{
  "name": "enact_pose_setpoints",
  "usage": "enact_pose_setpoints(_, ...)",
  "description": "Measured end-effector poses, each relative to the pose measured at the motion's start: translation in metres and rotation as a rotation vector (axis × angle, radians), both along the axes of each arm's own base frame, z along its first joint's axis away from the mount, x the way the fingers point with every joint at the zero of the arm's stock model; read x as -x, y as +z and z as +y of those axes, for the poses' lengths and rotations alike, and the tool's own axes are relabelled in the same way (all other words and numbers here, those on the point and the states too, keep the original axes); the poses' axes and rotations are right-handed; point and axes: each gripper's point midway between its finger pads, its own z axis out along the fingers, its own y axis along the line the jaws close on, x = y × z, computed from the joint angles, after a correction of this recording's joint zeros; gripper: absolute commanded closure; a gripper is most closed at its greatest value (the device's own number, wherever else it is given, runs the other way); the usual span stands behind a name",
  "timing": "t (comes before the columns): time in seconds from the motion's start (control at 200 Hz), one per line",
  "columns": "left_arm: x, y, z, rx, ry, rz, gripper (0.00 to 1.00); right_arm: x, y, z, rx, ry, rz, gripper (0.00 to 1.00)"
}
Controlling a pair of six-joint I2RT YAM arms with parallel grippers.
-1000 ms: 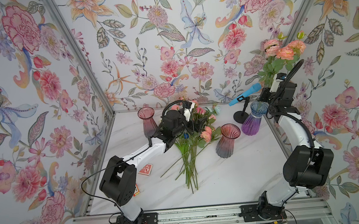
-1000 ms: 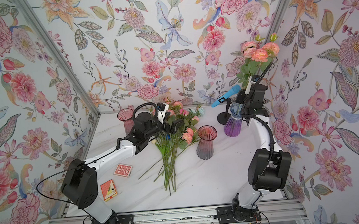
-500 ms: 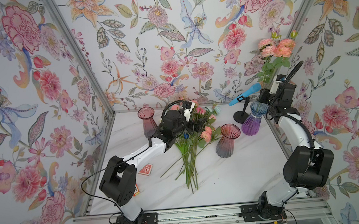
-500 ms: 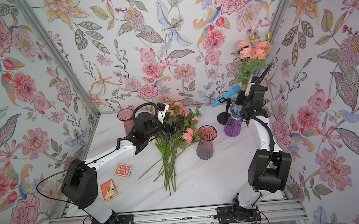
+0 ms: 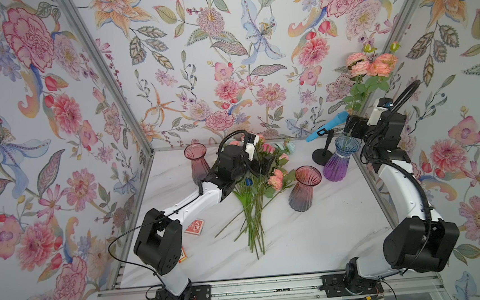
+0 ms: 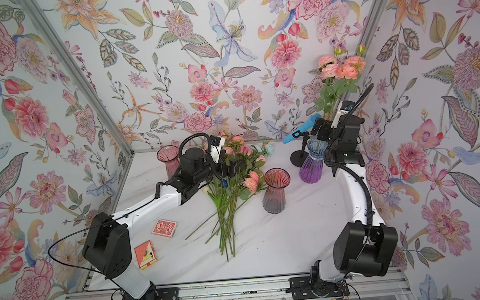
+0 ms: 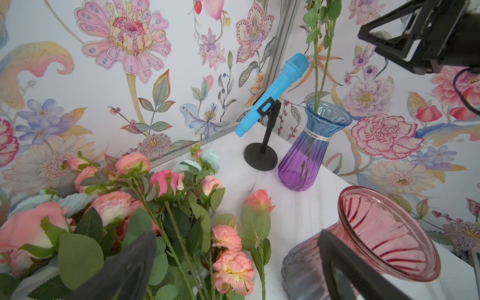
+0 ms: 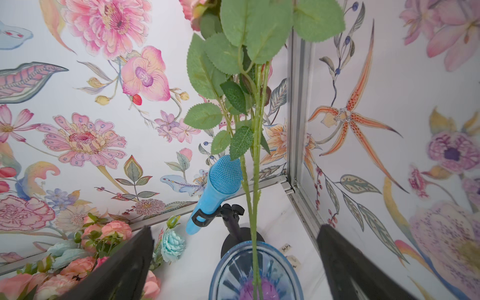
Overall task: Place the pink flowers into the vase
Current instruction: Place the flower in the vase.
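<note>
Sprung apart within the last second, the right gripper (image 8: 233, 233) has let go of its pink spray (image 5: 372, 64). From the left, the left gripper (image 7: 235, 235), jaws wide and empty, hovers over the pink flowers (image 7: 166, 181) heaped mid-tabletop (image 5: 313, 238) beside a red vase (image 5: 305, 189). At the far right corner, the freed spray stands in the blue-purple vase (image 5: 338, 163), clear of both right jaws. One is placed and many remain.

Above my right gripper (image 8: 233, 230) the heads of the pink flowers (image 8: 226, 52) run off frame; beneath it the vase (image 8: 228, 259) is cut below its mouth.
</note>
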Motion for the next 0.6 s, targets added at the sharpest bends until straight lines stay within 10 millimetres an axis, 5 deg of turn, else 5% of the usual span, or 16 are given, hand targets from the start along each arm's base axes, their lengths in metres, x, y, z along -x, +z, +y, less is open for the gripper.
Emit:
enact_pose_setpoints(0.23,-0.011,-0.050,-0.007,-0.107,0.005,0.146,0.00,0.019,0.020,0.055,-0.003,0.121,-0.034,0.01)
enact_pose_setpoints(0.385,-0.002,-0.096,-0.007,-0.195,-0.027,0.265,0.00,0.030,0.020,0.093,0.002,0.219,-0.025,0.01)
enact_pose_setpoints(0.6,0.020,-0.124,-0.016,-0.286,-0.099,0.316,0.06,0.035,-0.002,0.101,-0.007,0.244,0.032,0.01)
